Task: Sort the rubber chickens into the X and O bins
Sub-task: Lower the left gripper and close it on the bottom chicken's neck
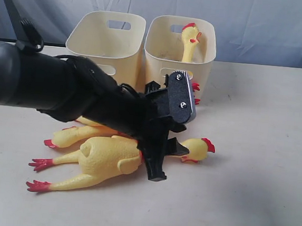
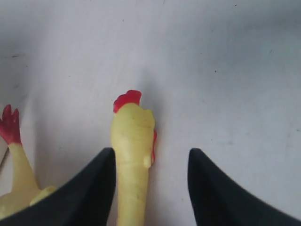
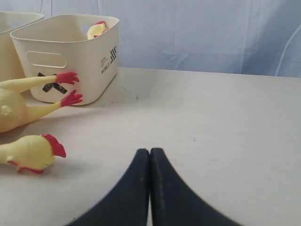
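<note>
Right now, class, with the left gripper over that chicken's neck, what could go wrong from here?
1. The open left gripper straddles only the thin neck of the front chicken. Lifted from there, the bulky body may swing or slip free.
2. A second chicken lies close behind it and could be dragged along.

The exterior camera looks from the front, somewhat above, across the pale table (image 1: 258,154) toward the cream plastic X-marked tub (image 1: 154,73). The left wrist camera peers steeply down, close over a yellow rubber chicken's red-combed head (image 2: 134,127); the right one skims low along the table, sharing both.
</note>
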Robot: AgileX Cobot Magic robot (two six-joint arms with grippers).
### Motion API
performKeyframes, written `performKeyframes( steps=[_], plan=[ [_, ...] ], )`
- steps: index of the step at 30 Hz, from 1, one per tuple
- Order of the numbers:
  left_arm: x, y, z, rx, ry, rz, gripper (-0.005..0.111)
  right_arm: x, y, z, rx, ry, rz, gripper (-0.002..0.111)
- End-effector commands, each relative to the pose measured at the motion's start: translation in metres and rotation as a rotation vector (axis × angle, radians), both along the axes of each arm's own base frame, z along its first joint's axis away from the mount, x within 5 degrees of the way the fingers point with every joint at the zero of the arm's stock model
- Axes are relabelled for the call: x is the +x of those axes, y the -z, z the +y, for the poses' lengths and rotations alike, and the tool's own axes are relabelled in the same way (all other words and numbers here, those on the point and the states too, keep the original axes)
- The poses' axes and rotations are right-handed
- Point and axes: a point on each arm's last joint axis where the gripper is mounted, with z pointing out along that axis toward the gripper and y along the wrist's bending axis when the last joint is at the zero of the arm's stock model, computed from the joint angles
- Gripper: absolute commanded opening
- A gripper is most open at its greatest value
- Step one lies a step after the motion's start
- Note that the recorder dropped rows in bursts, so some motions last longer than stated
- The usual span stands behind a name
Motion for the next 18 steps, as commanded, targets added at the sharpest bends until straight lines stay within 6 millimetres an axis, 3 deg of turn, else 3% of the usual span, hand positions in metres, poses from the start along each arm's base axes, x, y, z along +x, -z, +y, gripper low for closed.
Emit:
performKeyframes(
  steps=[1,18],
  plan=[
    [0.009,0.013,-0.006,0.022,-0.044,0.004,0.047,0.000,0.000,0.000,0.001,-0.003,-0.008,-0.001],
    [0.028,0.058,-0.013,0.132,-0.075,-0.015,0.047,0.000,0.000,0.000,0.001,-0.003,-0.008,-0.001]
  ],
)
